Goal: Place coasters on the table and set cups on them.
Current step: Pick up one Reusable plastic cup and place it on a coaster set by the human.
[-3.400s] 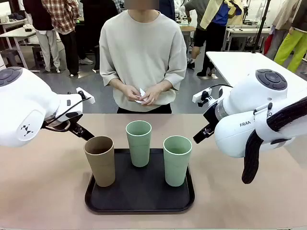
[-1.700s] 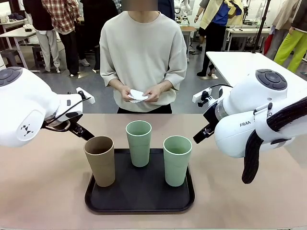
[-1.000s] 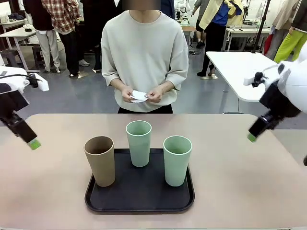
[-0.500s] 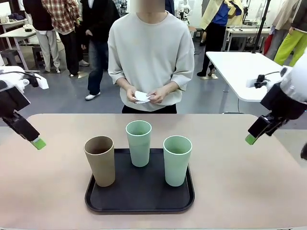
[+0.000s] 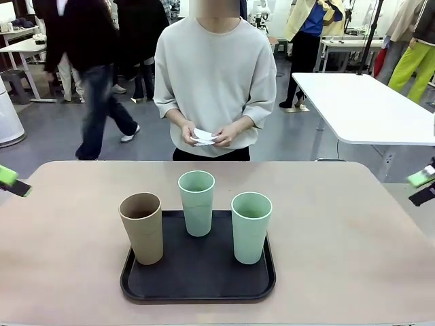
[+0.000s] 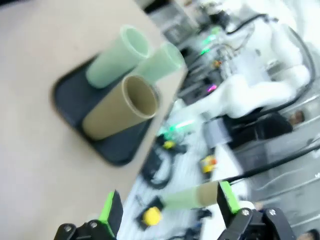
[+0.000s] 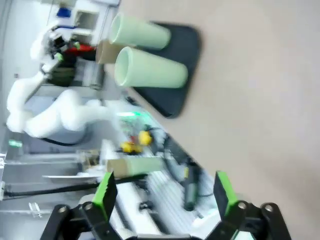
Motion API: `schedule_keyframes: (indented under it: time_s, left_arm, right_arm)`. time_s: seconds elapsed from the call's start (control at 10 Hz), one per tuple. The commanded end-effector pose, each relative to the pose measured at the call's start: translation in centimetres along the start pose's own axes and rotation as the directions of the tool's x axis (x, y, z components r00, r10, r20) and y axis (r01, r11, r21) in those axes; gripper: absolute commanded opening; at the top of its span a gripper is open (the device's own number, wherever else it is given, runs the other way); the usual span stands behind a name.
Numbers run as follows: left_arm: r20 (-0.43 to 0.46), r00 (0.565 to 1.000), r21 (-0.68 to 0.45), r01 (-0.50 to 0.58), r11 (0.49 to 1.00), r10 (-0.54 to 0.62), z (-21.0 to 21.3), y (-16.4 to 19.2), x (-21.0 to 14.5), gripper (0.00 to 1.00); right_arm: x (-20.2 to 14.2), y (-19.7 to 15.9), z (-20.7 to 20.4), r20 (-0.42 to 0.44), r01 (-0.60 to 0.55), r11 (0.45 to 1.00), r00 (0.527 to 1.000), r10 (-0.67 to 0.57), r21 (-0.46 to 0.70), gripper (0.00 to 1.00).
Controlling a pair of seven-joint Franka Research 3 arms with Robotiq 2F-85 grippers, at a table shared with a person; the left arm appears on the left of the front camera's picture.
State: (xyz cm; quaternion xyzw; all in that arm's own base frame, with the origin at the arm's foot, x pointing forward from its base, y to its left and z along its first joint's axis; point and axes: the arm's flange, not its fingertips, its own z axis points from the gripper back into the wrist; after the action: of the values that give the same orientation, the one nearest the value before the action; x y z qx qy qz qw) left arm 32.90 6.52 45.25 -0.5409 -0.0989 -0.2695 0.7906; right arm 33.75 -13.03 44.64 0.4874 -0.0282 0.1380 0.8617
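Beige table (image 5: pixel 340 258) bore three upright cups (image 5: pixel 196 202) on a tray (image 5: pixel 197 280) near its front edge, well apart from the left gripper (image 5: pixel 11 180) and right gripper (image 5: pixel 423 183), both wide and empty at its side edges; a person (image 5: pixel 216 75) held coasters (image 5: pixel 201 136).

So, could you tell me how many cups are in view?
3 on the black tray: the tan cup front left, a mint cup at the back, a second mint cup front right; plus a stack of mint and tan cups off the table.

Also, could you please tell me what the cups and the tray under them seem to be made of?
The tan cup and both mint cups look like matte moulded plastic or a fibre composite: opaque, even colour, no glare. The black tray is probably smooth plastic with a faint sheen and a raised rounded rim.
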Motion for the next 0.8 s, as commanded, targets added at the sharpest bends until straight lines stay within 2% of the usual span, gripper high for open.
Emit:
schedule_keyframes:
  time_s: [0.0, 0.1, 0.5, 0.7]
  left_arm:
    - [0.112, 0.972, -0.11, -0.194, 0.975, 0.206, 2.8, 0.8, 0.9, 1.0]
    - [0.146, 0.962, -0.102, -0.215, 0.971, 0.229, 4.2, 0.7, -0.3, 1.0]
    - [0.123, 0.946, -0.014, -0.302, 0.953, 0.301, 6.8, 0.3, -1.8, 1.0]
    - [0.127, 0.943, 0.027, -0.313, 0.95, 0.307, 6.2, 0.4, -1.2, 1.0]
  right_arm:
    - [0.6, -0.9, 2.3, 0.098, 0.163, 0.968, 0.978, -0.184, 0.19, 1.0]
    - [-0.2, -1.3, 3.3, 0.116, 0.168, 0.962, 0.974, -0.195, 0.215, 1.0]
    - [-1.2, -2.3, 4.2, 0.137, 0.19, 0.955, 0.965, -0.224, 0.226, 1.0]
    - [-1.3, -2.1, 4.3, 0.142, 0.19, 0.957, 0.964, -0.224, 0.218, 1.0]
